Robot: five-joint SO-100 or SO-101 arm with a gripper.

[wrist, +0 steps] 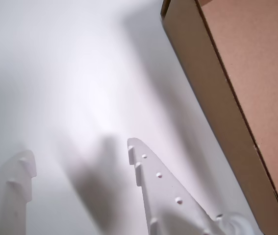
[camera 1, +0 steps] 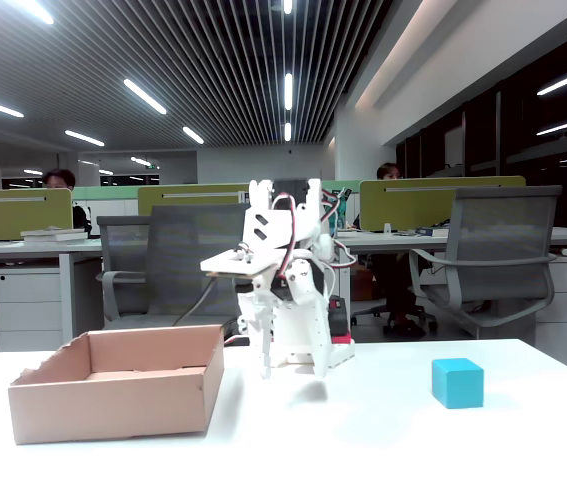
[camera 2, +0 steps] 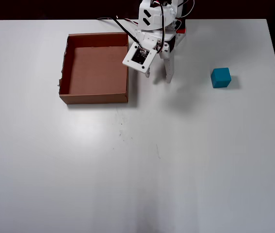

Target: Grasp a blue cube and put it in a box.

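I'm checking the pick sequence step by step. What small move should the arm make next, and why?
Probably swing toward the blue cube, to the right in the overhead view. The gripper hangs open and empty just beside the box, while the cube sits apart on the bare table with nothing between them. The box holds nothing yet, so the grasp comes first.

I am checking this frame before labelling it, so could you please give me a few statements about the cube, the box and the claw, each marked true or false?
1. The blue cube sits on the table, outside the box. True.
2. The claw holds the cube. False: it is open and empty.
3. The box is empty. True.
4. In the overhead view the cube lies left of the box. False: it lies to the right.
5. The claw is between box and cube. True.
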